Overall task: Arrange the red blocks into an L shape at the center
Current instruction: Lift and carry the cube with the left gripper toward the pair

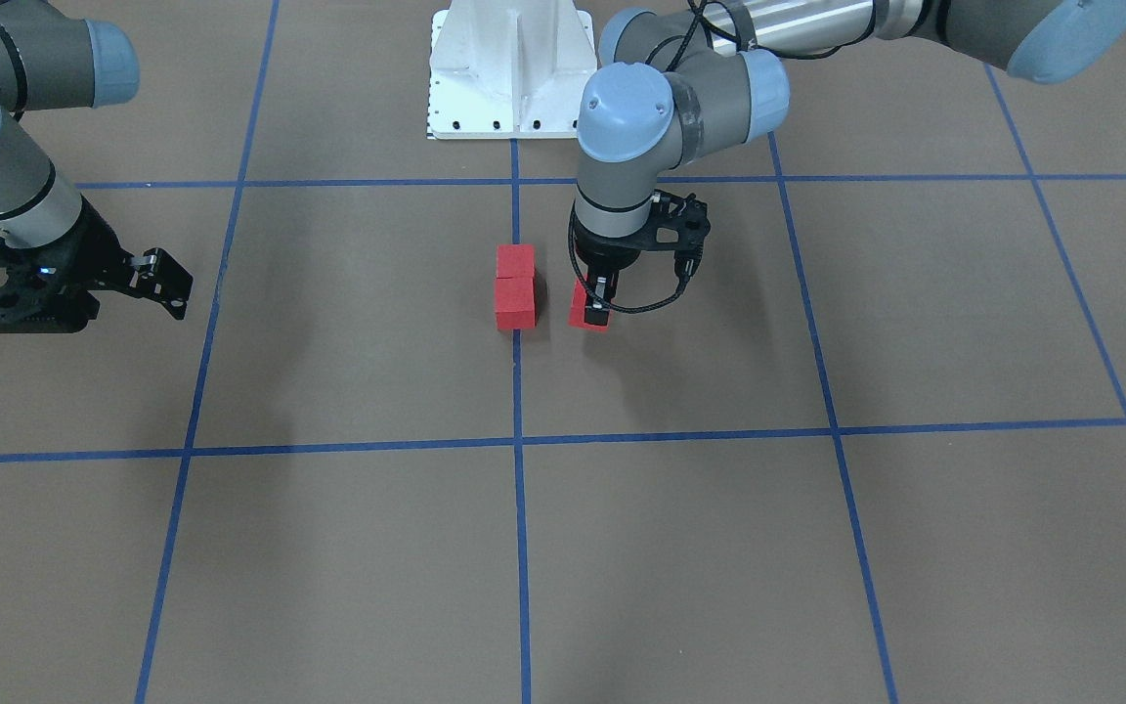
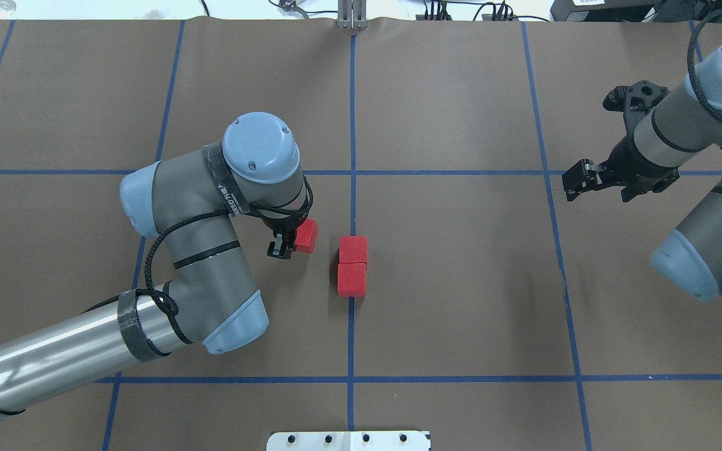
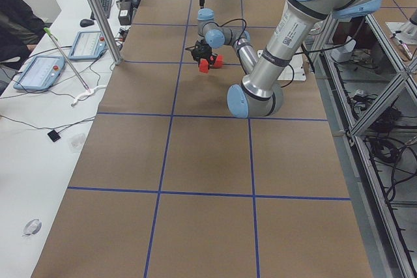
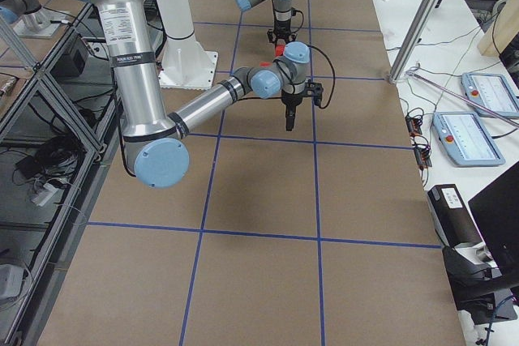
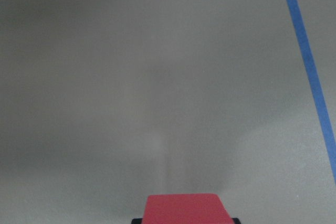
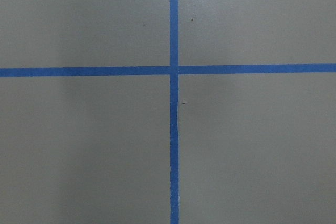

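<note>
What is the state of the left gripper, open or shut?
The left gripper is shut on a red block: its black fingers hug the block's sides in the overhead view.

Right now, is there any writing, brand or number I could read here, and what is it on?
No text can be read here.
label on the left arm: printed, too small to read.
label on the right arm: printed, too small to read.
red blocks: no markings.

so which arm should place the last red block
Left. The left claw is shut on the third small matte red cube, close beside the two touching red cubes on the middle blue tape line. The right claw is empty, far off.
</note>
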Motion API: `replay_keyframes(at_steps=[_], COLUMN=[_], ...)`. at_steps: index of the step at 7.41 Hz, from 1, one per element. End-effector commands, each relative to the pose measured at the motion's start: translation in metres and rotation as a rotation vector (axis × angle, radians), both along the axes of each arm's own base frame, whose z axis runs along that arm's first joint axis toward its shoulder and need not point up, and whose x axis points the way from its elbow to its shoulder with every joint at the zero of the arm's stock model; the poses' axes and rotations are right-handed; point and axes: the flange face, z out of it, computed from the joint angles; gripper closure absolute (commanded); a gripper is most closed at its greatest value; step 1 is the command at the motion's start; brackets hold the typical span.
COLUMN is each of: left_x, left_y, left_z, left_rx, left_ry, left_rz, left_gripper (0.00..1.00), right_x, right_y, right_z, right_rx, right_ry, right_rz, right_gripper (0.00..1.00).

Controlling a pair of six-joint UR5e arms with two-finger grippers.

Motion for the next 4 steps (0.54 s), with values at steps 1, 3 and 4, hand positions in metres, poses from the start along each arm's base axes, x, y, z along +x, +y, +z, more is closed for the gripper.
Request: replay_keyframes(at_steps=[1, 3, 4], left_x=[0.0127, 0.0133, 0.0136], left_y=[0.0005, 0.0002, 0.0004], left_z=[0.004, 0.0012, -0.0022], left_rx=[-0.041, -0.09, -0.116], left_ry=[-0.01, -0.003, 0.003], left_rz=[-0.023, -0.076, -0.1], left_gripper=[1.0, 1.0, 1.0], right_x=[0.0001, 0.0009, 0.0009], right_y=[0.0009, 0.0005, 0.0005], right_z=[-0.0001, -0.0001, -0.0001], right_rx=[-0.001, -0.001, -0.001], right_ry=[0.0, 0.0, 0.0], right_rz=[0.0, 0.002, 0.002], right_gripper=[0.01, 0.01, 0.01])
